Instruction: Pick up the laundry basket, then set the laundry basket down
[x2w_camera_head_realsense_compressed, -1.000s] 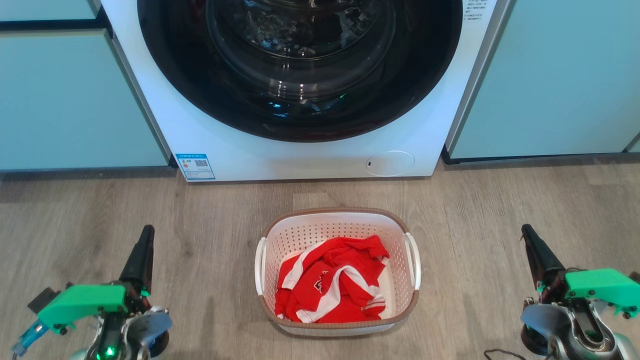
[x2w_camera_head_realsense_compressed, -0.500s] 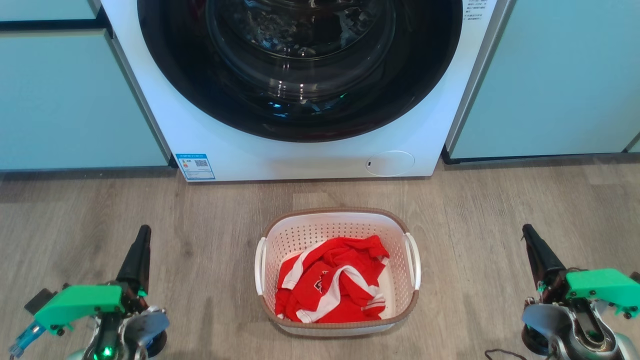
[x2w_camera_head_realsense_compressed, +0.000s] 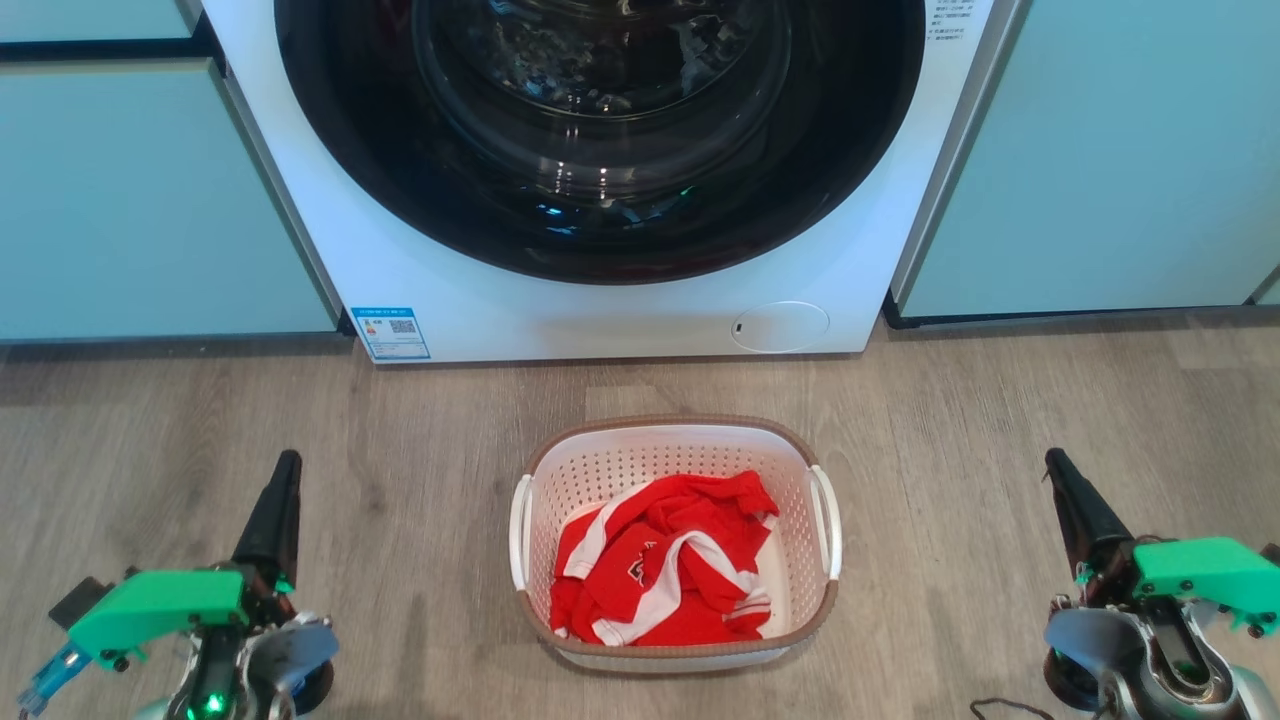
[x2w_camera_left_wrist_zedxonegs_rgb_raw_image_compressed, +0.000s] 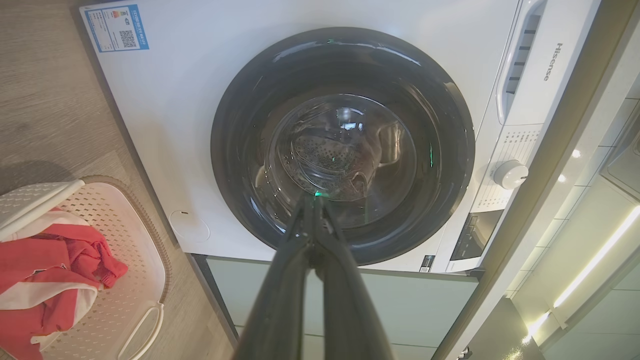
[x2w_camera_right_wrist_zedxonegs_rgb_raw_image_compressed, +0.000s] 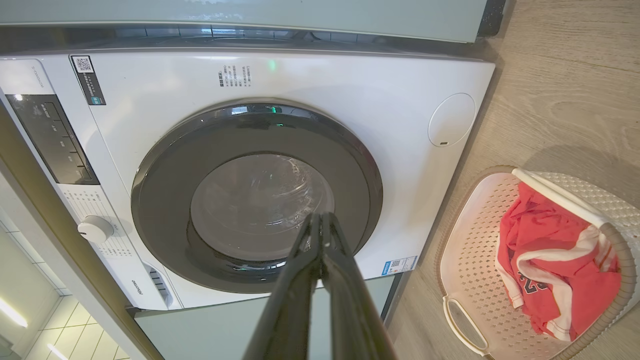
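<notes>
The laundry basket (x2w_camera_head_realsense_compressed: 675, 440) stands on the wooden floor in front of the washing machine, white with perforated walls, a brown rim band and two side handles. A red and white garment (x2w_camera_head_realsense_compressed: 665, 575) lies crumpled inside it. My left gripper (x2w_camera_head_realsense_compressed: 283, 475) is shut with its fingertips together, well to the basket's left, high above the floor. My right gripper (x2w_camera_head_realsense_compressed: 1060, 475) is shut too, far to the basket's right. In the left wrist view the basket (x2w_camera_left_wrist_zedxonegs_rgb_raw_image_compressed: 130, 235) sits at the lower left of my shut left gripper (x2w_camera_left_wrist_zedxonegs_rgb_raw_image_compressed: 314, 202); in the right wrist view the basket (x2w_camera_right_wrist_zedxonegs_rgb_raw_image_compressed: 470, 260) lies at the lower right of my shut right gripper (x2w_camera_right_wrist_zedxonegs_rgb_raw_image_compressed: 320, 220).
A white front-loading washing machine (x2w_camera_head_realsense_compressed: 600, 320) with a dark round door (x2w_camera_head_realsense_compressed: 600, 140) stands close behind the basket. Pale teal cabinet fronts (x2w_camera_head_realsense_compressed: 140, 200) flank it on both sides. Bare floor (x2w_camera_head_realsense_compressed: 420, 470) lies between each gripper and the basket.
My left gripper has not moved. The basket and my right gripper have not moved.
</notes>
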